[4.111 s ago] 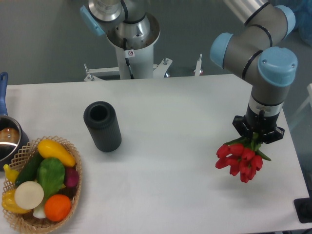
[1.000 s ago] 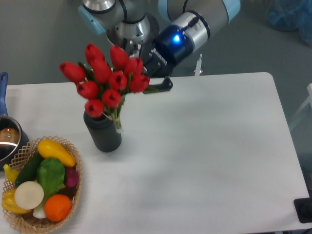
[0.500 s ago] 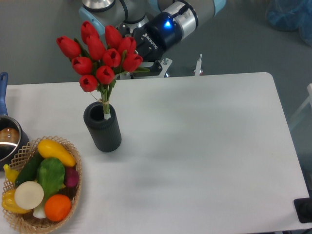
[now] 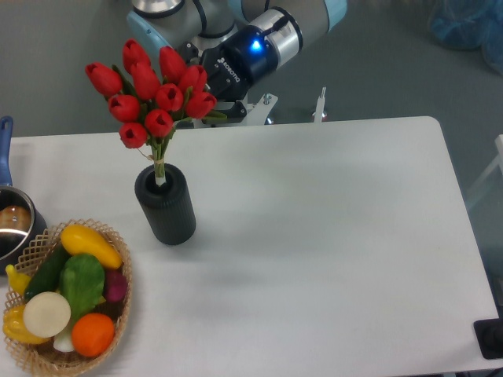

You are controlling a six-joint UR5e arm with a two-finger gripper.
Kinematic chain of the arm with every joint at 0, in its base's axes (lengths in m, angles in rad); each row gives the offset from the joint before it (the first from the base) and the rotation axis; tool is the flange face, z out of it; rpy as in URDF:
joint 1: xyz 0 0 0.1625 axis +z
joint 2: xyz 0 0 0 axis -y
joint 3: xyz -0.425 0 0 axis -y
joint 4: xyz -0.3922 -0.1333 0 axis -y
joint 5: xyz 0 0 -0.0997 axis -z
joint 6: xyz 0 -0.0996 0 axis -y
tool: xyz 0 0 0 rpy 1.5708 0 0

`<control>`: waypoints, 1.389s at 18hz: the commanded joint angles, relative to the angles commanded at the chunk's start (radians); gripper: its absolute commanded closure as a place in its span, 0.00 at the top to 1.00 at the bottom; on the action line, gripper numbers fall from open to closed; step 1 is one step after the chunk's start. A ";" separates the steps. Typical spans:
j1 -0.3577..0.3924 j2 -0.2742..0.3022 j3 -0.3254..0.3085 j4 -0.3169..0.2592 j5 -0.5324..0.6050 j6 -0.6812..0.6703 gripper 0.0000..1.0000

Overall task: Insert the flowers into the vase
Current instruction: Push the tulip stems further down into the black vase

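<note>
Wicker basket (image 4: 118, 314): nearest the camera, at about 8 o'clock on the desk (image 4: 330, 251), holding mixed fruit and vegetables; no part in this step.

Metal pot (image 4: 12, 224): at 9 o'clock on the left edge, blue handle pointing away; well apart from the vase.

Vase (image 4: 167, 208): black ribbed cylinder, upright, left of centre at roughly 10 o'clock, just beside the basket's far rim but not touching it.

Flowers (image 4: 153, 90): red tulip heads bunched above the vase at about 11 o'clock, leaning a little to the left; the pale stems run down and their tips sit at the vase mouth, apparently just inside the rim.

What changed: four seconds ago the bunch hung near the desk's right edge at 3 o'clock, heads down. A second ago it was upright but the stems lay across the front of the vase, outside it. Half a second ago the tips reached the mouth, and now they stand slightly lower and more centred.

Meaning for the task: insertion looks begun, not finished; most of the stem length is above the rim, so a straight descent seems to remain before release.

End effector (image 4: 206, 106): farthest back, at 12 o'clock behind the blooms, mostly hidden by them; it evidently has hold of the bunch by its leaves or upper stems, closed on it, though the fingers themselves cannot be made out.
</note>
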 joint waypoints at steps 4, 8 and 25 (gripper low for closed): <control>0.000 -0.012 -0.012 -0.002 0.000 0.047 0.06; 0.003 -0.011 -0.025 -0.003 0.003 0.049 0.08; 0.003 -0.021 -0.161 -0.008 0.040 0.242 0.15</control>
